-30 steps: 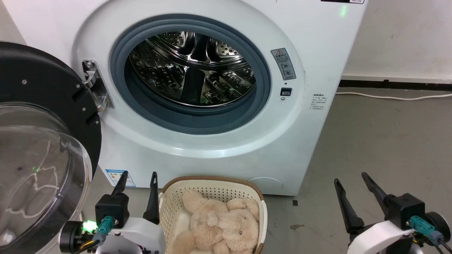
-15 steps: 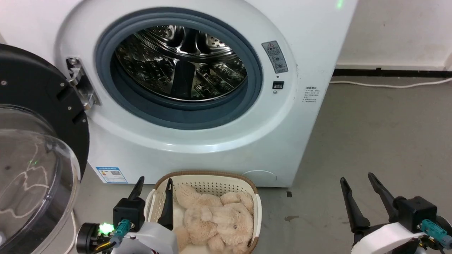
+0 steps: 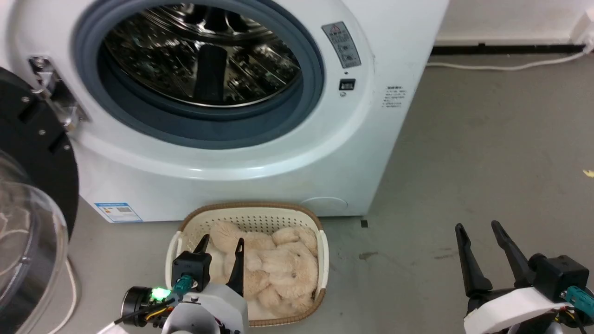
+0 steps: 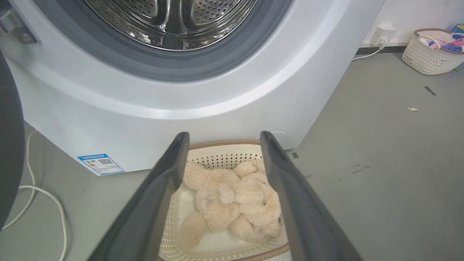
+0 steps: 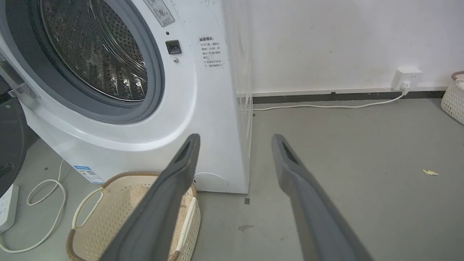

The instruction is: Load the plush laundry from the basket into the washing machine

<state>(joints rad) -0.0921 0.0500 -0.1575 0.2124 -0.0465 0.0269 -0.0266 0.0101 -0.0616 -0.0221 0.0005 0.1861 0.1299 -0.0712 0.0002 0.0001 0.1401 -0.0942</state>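
A moment ago the left gripper (image 3: 222,240) was beside the basket (image 3: 250,205). Now it hangs over the toy (image 3: 278,264), fingers spread wide, holding nothing. So the grab looks next. The toy lies in the basket, just in front of the washer (image 3: 278,157). The right gripper (image 3: 478,226) is spread wide and empty too. A blue sticker (image 3: 118,211) and a grey warning sticker (image 3: 341,44) have print too small to read.

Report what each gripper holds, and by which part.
Nothing is held. The left gripper hangs with jaws open above the plush laundry in the basket; the right gripper is open over the floor.
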